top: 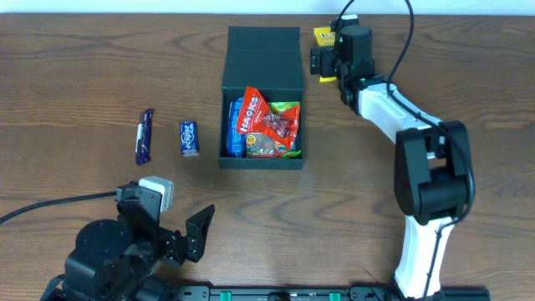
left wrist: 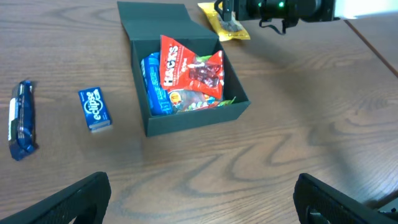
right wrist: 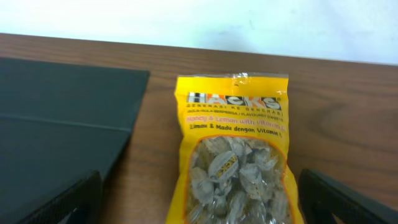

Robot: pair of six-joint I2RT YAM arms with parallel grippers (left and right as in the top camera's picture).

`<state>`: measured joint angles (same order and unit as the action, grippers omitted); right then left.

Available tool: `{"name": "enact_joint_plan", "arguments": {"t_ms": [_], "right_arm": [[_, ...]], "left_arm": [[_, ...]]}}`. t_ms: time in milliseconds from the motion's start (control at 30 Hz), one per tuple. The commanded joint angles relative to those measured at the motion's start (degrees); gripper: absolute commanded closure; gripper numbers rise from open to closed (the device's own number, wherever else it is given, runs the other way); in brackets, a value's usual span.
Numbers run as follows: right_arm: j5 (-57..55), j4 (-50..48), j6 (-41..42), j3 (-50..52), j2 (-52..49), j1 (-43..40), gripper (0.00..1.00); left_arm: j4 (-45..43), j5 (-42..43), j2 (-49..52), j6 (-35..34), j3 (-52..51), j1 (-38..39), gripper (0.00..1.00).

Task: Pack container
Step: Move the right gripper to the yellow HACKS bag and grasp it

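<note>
The dark container (top: 263,160) stands open at mid table, flap lid (top: 263,57) laid back. Inside lie a red Hacks bag (top: 259,121), a blue packet (top: 236,125) and a green packet (top: 288,109). It also shows in the left wrist view (left wrist: 199,118). A yellow Hacks candy bag (right wrist: 236,155) lies right of the lid (right wrist: 56,112); my right gripper (right wrist: 205,205) is open, a finger on each side of the bag. My left gripper (left wrist: 202,202) is open and empty over bare wood near the front edge.
A blue Eclipse gum box (top: 190,139) and a dark blue snack bar (top: 145,136) lie left of the container. They show in the left wrist view too, the box (left wrist: 94,109) and the bar (left wrist: 22,119). A white wall borders the table's far edge.
</note>
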<state>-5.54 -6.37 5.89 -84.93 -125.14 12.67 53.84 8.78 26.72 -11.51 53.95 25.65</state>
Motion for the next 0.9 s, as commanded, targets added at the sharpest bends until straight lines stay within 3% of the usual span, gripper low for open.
{"name": "enact_joint_plan", "arguments": {"t_ms": [0, 200, 333, 500, 600, 733, 867], "right_arm": [[-1.95, -1.2, 3.65, -0.7, -2.78, -1.4, 0.01], [-1.73, -2.01, 6.34, -0.72, -6.86, -2.75, 0.06], [-1.75, -2.47, 6.32, -0.72, -7.93, -2.95, 0.16], [-1.75, -2.84, 6.32, -0.72, -8.17, -2.99, 0.41], [-1.73, -2.62, 6.34, -0.72, -8.17, -2.99, 0.66], [-1.66, -1.01, 6.36, -0.72, -8.17, -2.99, 0.77], [-1.33, 1.25, 7.96, -0.72, -7.93, -2.97, 0.95]], "left_arm": [[0.15, -0.46, -0.22, 1.27, 1.07, -0.11, 0.05], [0.15, -1.9, -0.22, 1.25, 1.07, -0.11, 0.05], [0.17, -1.9, -0.22, 1.25, 1.07, -0.11, 0.05], [0.15, -1.95, -0.22, 1.25, 1.07, -0.11, 0.05], [0.17, -1.95, -0.22, 1.25, 1.07, -0.11, 0.05], [0.17, -2.01, -0.22, 1.25, 1.07, -0.11, 0.05], [0.15, -2.01, -0.22, 1.25, 1.07, -0.11, 0.05]]}}
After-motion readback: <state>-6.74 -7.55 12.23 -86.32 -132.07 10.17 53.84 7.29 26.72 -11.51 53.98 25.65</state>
